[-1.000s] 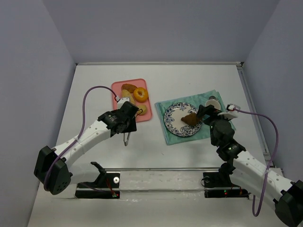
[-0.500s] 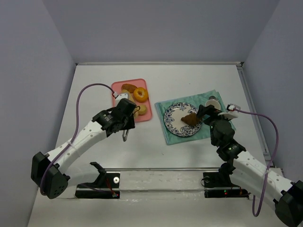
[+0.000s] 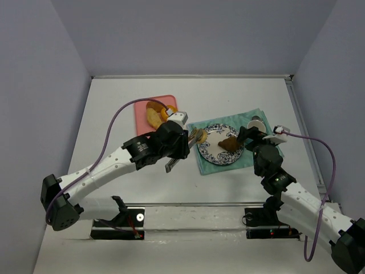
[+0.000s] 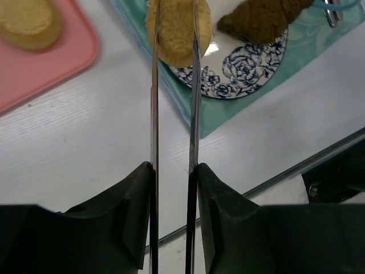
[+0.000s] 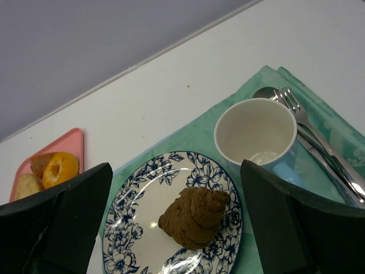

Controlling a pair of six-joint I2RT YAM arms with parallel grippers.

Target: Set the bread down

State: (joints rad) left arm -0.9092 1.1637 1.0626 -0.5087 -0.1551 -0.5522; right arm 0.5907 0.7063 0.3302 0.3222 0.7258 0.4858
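A round pale bread slice point(image 4: 178, 43) is pinched between the long thin fingers of my left gripper point(image 4: 174, 14), which is shut on it. It hangs over the left rim of the blue-flowered plate point(image 4: 242, 80); from above the bread point(image 3: 199, 136) shows at the plate's point(image 3: 212, 154) left edge. A brown pastry point(image 5: 195, 217) lies on the plate point(image 5: 137, 200). My right gripper point(image 5: 175, 168) stands open on the plate's near right side with nothing between its fingers.
The pink tray point(image 3: 142, 108) at the back left holds a bread piece point(image 3: 153, 114) and an orange ring point(image 3: 166, 112). A teal cloth point(image 5: 188, 137) lies under the plate, with a white cup point(image 5: 255, 132), a fork and a spoon point(image 5: 311, 128) on it.
My left arm has swung right from the pink tray to the plate's left edge, carrying the bread slice. The right arm has not moved.
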